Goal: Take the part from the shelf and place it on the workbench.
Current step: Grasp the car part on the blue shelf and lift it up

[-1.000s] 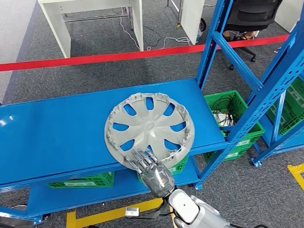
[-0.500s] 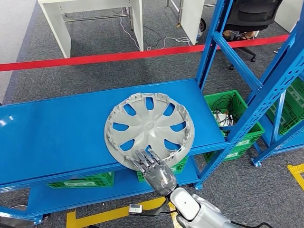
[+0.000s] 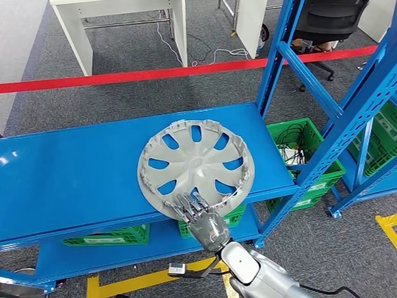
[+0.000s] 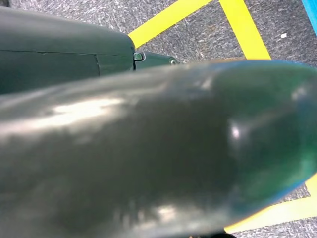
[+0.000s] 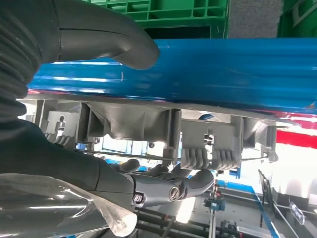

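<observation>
**Right hand at the near rim of the hubcap on the blue shelf**

Surroundings: the blue shelf [image 3: 70, 174] runs across the head view, its uprights [image 3: 276, 56] rising at the right; green crates [image 3: 309, 155] sit at floor level to the right and under the shelf board; a red tape line [image 3: 140, 76] crosses the grey carpet beyond; white table legs [image 3: 84, 43] and a black chair [image 3: 327, 25] stand past the tape; yellow floor marking [image 3: 140, 280] lies in front of the shelf; nothing lies between the hand and the part.

Part and hand: the grey hubcap [image 3: 196, 167] lies flat on the shelf board, inner side up, its near edge overhanging the front lip; the right hand [image 3: 199, 217] comes in from below and meets that near rim; fingers [image 3: 187, 205] lie over the top of the rim; in the right wrist view the thumb [image 5: 112, 42] sits against the blue shelf edge on one side of the rim clips [image 5: 201, 144] and the darker fingers [image 5: 179, 183] reach along the other side, so the rim sits between them; whether the hold is closed firmly cannot be told.

Hidden or unclear: the left wrist view is blurred by a dark rounded body close to the lens, with yellow floor lines [image 4: 242, 29] behind; the state of the left hand cannot be told.
</observation>
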Controlling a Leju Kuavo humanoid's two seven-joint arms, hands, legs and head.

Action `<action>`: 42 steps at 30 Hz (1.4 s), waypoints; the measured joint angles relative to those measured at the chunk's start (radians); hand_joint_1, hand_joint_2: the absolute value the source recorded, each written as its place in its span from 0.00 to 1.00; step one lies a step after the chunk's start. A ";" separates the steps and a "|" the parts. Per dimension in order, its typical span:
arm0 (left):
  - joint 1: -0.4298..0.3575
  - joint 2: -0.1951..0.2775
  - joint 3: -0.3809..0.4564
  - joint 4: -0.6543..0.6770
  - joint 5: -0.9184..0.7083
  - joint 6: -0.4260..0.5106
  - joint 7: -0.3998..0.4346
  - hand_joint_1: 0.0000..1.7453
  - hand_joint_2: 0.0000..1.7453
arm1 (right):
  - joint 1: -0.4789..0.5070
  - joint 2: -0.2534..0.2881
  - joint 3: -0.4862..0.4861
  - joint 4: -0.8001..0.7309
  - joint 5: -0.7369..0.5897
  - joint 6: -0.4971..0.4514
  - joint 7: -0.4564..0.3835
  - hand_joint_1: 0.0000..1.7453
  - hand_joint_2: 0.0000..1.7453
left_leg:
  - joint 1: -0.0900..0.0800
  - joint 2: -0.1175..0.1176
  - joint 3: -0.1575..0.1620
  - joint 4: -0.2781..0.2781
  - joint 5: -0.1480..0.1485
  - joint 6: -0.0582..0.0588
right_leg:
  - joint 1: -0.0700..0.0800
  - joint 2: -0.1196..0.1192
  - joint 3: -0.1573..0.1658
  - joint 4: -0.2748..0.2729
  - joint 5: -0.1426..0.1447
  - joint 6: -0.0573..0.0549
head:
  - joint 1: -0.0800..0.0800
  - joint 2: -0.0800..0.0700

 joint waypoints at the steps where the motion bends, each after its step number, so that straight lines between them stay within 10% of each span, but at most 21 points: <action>1: 0.000 0.000 0.000 0.000 0.000 0.000 0.000 0.00 0.00 | -0.001 0.001 -0.001 0.001 -0.001 0.000 0.003 0.00 1.00 | 0.000 0.000 0.000 0.000 0.000 0.000 | 0.000 0.000 0.000 0.000 0.000 0.000 | 0.000 0.000; 42: 0.003 0.000 0.004 -0.004 -0.001 0.004 0.000 0.00 0.00 | -0.012 0.020 -0.015 0.018 0.001 0.000 0.017 0.00 1.00 | 0.000 0.000 0.000 0.000 0.000 0.000 | 0.000 0.000 0.000 0.000 0.000 0.000 | 0.000 0.000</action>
